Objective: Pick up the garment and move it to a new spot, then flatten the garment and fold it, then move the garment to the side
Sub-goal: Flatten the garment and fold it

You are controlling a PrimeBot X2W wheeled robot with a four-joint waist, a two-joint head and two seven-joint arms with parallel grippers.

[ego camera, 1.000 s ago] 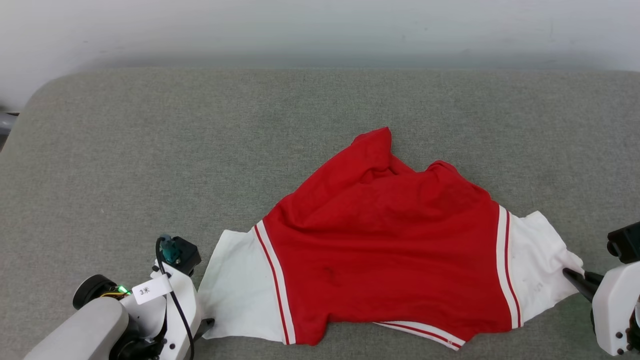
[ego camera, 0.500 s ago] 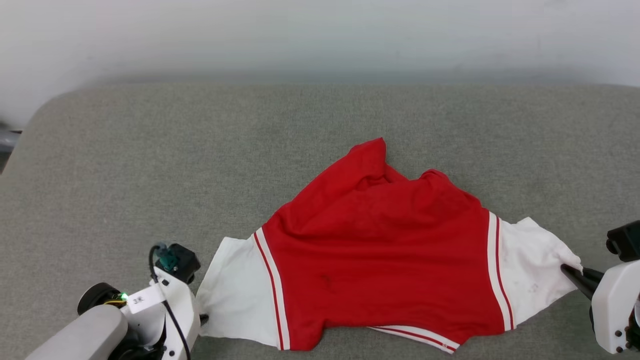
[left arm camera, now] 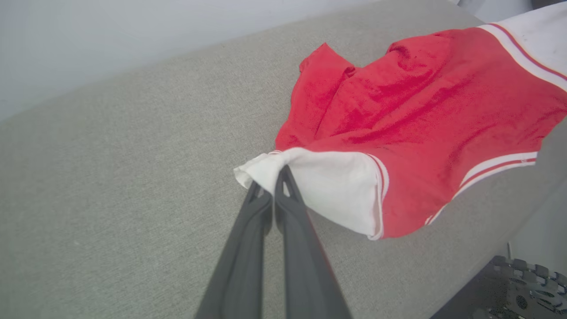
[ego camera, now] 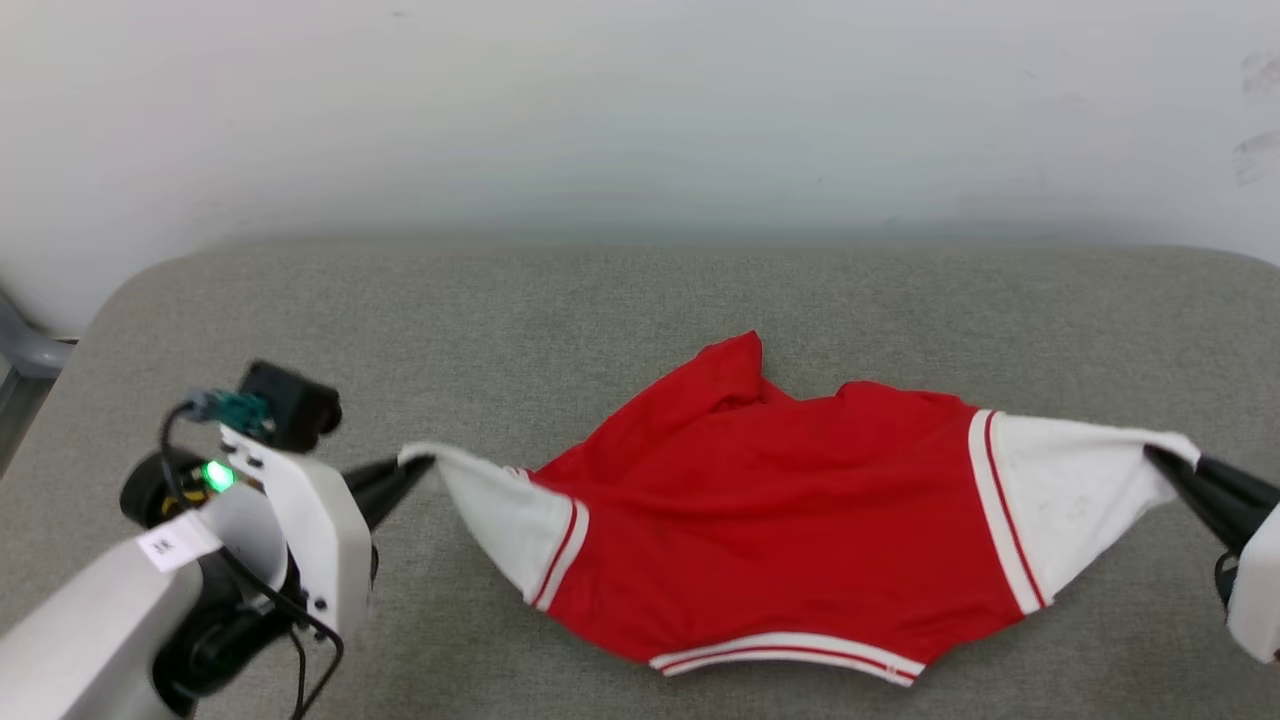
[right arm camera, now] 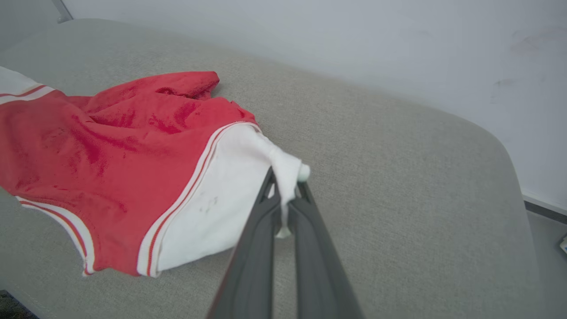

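Note:
The garment [ego camera: 780, 520] is a red jersey with white sleeves and striped trim, stretched sideways over the grey table [ego camera: 600, 300]. Its plain red side faces up and no lettering shows. My left gripper [ego camera: 420, 465] is shut on the tip of the left white sleeve [left arm camera: 310, 177] and holds it lifted off the surface. My right gripper [ego camera: 1160, 458] is shut on the tip of the right white sleeve [right arm camera: 230, 195], also raised. The red body [left arm camera: 421, 115] sags between them, its far part resting crumpled on the table. The striped neckline [ego camera: 790, 650] hangs near the front edge.
The grey fabric-covered table has rounded corners and a pale wall [ego camera: 640, 120] behind it. A grey chair part [ego camera: 30, 350] shows at the far left. In the left wrist view a dark perforated object [left arm camera: 518, 283] lies below the table's edge.
My left gripper shut on the left sleeve. Both grippers then rose and pulled outward, lifting the sleeves and stretching the garment. The head camera tilted up, showing more wall.

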